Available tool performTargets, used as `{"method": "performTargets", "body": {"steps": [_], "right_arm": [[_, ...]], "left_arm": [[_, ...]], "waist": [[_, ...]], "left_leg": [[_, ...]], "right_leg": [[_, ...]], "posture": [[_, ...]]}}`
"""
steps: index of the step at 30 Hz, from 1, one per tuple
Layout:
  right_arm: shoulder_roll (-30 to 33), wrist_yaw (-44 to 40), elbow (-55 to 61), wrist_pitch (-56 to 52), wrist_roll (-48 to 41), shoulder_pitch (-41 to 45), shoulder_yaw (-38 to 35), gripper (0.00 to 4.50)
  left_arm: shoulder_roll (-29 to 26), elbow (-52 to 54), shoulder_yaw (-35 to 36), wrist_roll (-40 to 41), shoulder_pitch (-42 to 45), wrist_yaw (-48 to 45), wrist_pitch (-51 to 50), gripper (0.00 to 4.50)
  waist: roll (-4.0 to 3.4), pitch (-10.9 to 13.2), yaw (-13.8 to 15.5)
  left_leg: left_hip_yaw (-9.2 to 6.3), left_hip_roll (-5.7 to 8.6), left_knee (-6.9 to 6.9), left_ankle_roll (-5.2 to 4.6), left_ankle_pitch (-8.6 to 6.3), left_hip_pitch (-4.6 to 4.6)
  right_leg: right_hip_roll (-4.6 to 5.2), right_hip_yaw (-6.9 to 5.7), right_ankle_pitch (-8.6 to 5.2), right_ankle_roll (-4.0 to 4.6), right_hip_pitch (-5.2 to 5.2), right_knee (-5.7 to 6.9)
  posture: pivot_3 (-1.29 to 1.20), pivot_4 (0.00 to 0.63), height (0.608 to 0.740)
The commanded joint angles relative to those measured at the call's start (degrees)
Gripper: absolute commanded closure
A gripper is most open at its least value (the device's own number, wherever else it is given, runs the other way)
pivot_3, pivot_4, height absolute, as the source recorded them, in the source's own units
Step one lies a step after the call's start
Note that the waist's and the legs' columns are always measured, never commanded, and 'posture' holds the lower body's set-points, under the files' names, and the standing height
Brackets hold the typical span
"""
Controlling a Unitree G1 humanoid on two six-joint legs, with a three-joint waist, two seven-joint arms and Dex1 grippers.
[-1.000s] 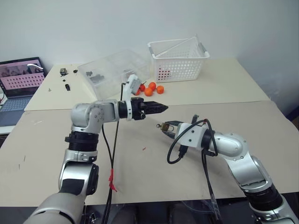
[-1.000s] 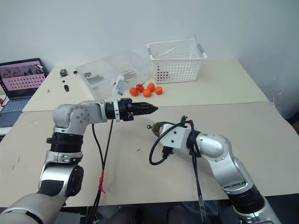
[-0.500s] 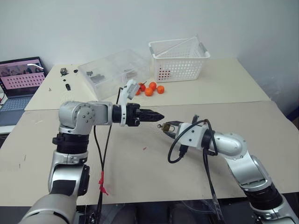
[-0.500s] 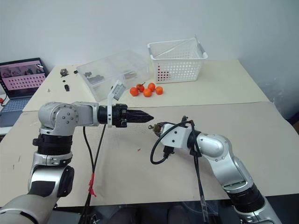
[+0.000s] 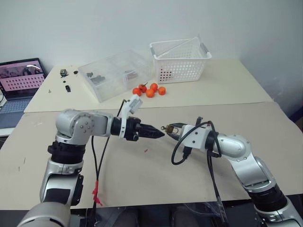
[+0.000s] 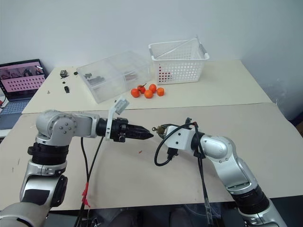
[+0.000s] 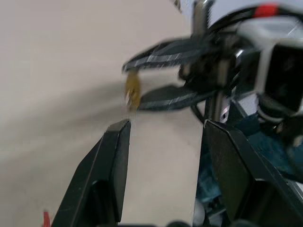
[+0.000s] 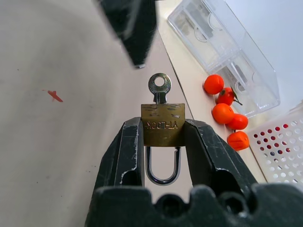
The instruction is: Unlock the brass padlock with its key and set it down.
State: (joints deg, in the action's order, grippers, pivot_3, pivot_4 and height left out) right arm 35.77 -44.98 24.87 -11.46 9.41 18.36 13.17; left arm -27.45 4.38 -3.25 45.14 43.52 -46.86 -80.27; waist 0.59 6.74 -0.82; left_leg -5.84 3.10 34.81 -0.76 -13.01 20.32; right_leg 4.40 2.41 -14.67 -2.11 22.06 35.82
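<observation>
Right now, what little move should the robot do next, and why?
Probably ease the open left gripper forward onto the small silvery key. The key sits in the yellow-brass padlock clamped by the right gripper, and the left fingertips are just short of it.

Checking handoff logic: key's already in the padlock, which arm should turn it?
Left. The right gripper is shut on the brass padlock, key sticking out toward the left gripper, which is open, empty, and aimed at the key.
</observation>
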Motion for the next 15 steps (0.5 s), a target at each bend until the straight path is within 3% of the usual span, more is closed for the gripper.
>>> {"method": "performTargets", "body": {"steps": [1, 15], "right_arm": [[0.4, 0.2, 2.3, 0.6, -0.5, 1.0, -1.4, 3.58], [0.2, 0.2, 3.3, -0.4, -0.6, 1.1, -1.3, 3.58]], "left_arm": [[-0.1, -0.2, 0.5, -0.3, 0.8, 0.1, 2.1, 1.87], [4.8, -3.2, 1.8, -0.5, 1.8, 4.2, 3.7, 1.87]], "waist": [[0.0, 0.0, 0.1], [0.01, 0.0, 0.0]], "left_leg": [[0.0, 0.01, 0.0, 0.0, 0.0, 0.0], [0.01, 0.01, 0.0, 0.0, -0.01, 0.01]], "right_leg": [[0.02, 0.01, 0.0, 0.0, -0.01, -0.01], [0.01, 0.01, 0.0, 0.0, -0.01, -0.04]], "posture": [[0.0, 0.15, 0.74], [0.0, 0.15, 0.74]]}}
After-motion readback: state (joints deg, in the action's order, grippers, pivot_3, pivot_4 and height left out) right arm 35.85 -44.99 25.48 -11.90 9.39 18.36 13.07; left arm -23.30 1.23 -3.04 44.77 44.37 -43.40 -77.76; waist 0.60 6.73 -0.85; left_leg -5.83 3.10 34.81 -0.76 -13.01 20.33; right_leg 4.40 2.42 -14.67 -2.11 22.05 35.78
